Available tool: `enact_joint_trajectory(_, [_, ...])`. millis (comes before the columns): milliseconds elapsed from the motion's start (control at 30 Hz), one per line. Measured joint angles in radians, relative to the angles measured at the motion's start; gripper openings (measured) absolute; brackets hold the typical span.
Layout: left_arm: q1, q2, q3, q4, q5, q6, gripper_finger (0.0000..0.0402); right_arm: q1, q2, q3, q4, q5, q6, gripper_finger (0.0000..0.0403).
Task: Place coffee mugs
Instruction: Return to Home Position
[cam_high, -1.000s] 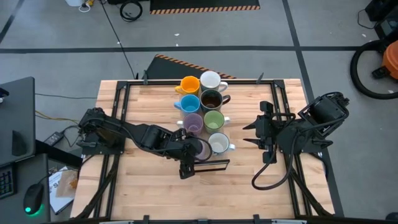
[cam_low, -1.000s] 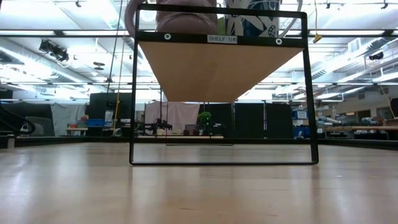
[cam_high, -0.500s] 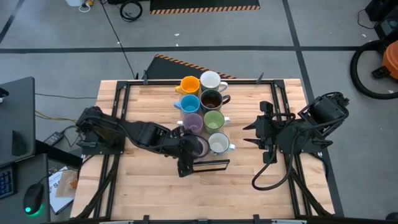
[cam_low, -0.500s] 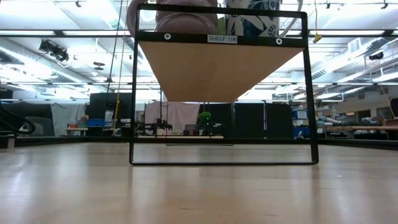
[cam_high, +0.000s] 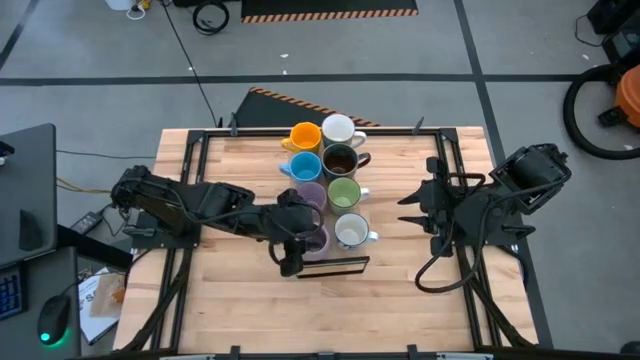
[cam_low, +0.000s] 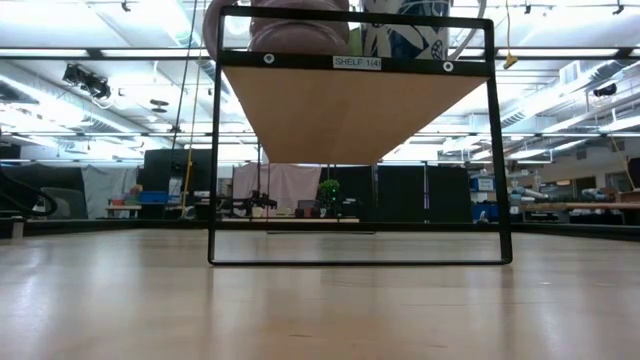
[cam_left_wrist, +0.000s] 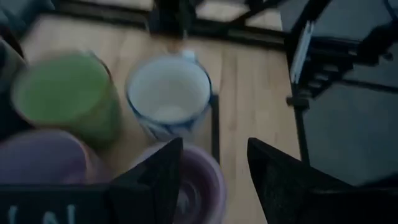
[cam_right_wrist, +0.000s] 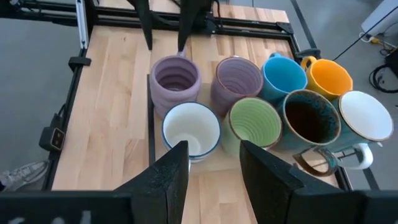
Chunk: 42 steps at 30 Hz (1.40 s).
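Eight mugs stand in two rows on a raised wooden board in a black frame (cam_high: 342, 266). One row is orange (cam_high: 305, 136), light blue (cam_high: 305, 166), lavender (cam_high: 310, 196) and lavender (cam_high: 317, 238). The other is white (cam_high: 338, 129), dark brown (cam_high: 340, 160), green (cam_high: 343, 192) and grey-white (cam_high: 351, 231). My left gripper (cam_high: 291, 252) is open just over the near lavender mug (cam_left_wrist: 196, 186), its fingers slanting down. My right gripper (cam_high: 412, 210) is open and hovers to the right of the rows, facing them (cam_right_wrist: 214, 165).
The low view looks under the board (cam_low: 350, 110) through its frame, with the near lavender mug (cam_low: 300, 25) and the grey-white mug (cam_low: 405, 30) on top. Bare wooden tabletop (cam_high: 230, 295) lies on the near side and to both sides. Black rails (cam_high: 195, 160) run along the table.
My left gripper has risen over the near lavender mug. The mug stays upright on the board. My right gripper has shifted slightly toward the table's right edge.
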Motion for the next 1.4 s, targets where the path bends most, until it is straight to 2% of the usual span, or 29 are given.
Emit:
enact_joint_trajectory(167, [0.008, -0.016, -0.007, 0.054, -0.068, 0.104, 0.0169, -0.014, -0.065, -0.118, 0.076, 0.001, 0.0, 0.015])
enact_joint_trajectory(567, [0.063, -0.042, -0.008, 0.048, -0.04, 0.226, 0.0122, -0.143, -0.309, -0.526, 0.439, -0.138, 0.015, 0.015])
enact_joint_trajectory(1067, [0.188, -0.048, -0.009, 0.13, 0.175, 0.385, 0.0116, -0.235, -0.609, -1.051, 0.979, -0.11, 0.053, 0.015])
enact_joint_trajectory(1400, [0.215, -0.148, -0.009, 0.12, 0.182, 0.394, 0.0116, -0.248, -0.837, -1.279, 1.139, -0.117, 0.132, 0.015])
